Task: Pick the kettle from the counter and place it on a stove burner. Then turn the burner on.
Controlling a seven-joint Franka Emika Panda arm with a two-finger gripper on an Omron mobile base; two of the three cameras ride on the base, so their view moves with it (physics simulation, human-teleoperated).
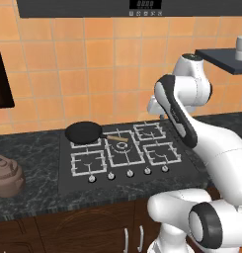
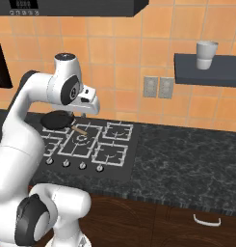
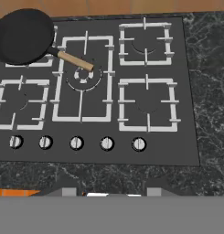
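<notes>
Left base view: I see kettle (image 1: 7,175) at far left edge, on worktop (image 1: 36,148), well apart from stove (image 1: 127,153). Pan (image 1: 84,132) on rear left burner, wooden handle toward centre. Arm rises at right of frame.

Right base view: arm at left, hand above stove (image 2: 88,142); pan (image 2: 58,119) just behind it. Cup (image 2: 206,54) on shelf (image 2: 206,72), upper right.

Hand view: stove (image 3: 97,91) below, five knobs (image 3: 76,143) in row, pan (image 3: 23,35) upper left. Pincer state: cannot tell, tips not clear.
</notes>
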